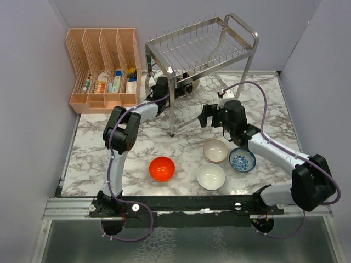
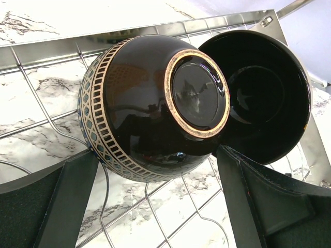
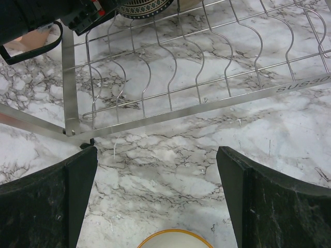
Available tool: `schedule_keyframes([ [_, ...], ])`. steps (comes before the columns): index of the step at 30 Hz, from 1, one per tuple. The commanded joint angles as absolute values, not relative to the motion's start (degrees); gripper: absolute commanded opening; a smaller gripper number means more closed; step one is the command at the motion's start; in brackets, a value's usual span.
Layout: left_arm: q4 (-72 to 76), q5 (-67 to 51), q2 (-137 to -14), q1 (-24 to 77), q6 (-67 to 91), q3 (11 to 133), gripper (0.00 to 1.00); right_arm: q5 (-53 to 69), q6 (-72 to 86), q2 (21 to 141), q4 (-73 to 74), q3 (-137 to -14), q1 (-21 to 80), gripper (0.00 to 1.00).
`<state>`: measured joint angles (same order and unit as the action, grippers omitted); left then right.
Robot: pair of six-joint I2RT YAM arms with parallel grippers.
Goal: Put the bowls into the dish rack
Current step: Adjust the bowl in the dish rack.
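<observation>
Left gripper [image 2: 155, 154] — jaws spread either side of dark brown bowl [image 2: 134, 108], on its side in dish rack [image 1: 204, 50] lower tier. Right gripper [image 3: 156, 151] — jaws spread, empty, over marble table [image 3: 170, 178] near beige bowl [image 1: 215, 150].

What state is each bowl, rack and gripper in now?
dish rack, standing, top tier empty
dark brown bowl, on its side in dish rack
red bowl, upright on table
beige bowl, upright on table
white bowl, upright on table
blue-patterned bowl, upright on table
left gripper, open
right gripper, open
</observation>
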<state>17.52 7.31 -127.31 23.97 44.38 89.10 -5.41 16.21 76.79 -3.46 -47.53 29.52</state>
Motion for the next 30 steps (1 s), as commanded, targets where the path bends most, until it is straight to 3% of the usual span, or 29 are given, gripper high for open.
schedule_keyframes([
  [1, 25.58, 9.95, -124.33, 24.18, 45.04, 90.04, 0.99, -6.85, 15.57, 75.1, -5.66, -46.97, 29.18, 0.98],
  [10, 21.52, 9.01, -124.22, 25.12, 37.02, 92.67, 0.99, -6.83, 15.42, 74.84, -5.72, -46.58, 29.18, 0.98],
  [20, 6.05, 10.52, -125.05, 25.4, 28.61, 99.78, 0.99, -6.65, 15.56, 74.8, -5.63, -46.62, 29.11, 0.98],
  [30, 8.74, 5.93, -124.92, 25.4, 27.88, 97.16, 0.99, -6.76, 15.47, 74.23, -5.49, -46.34, 29.18, 0.98],
])
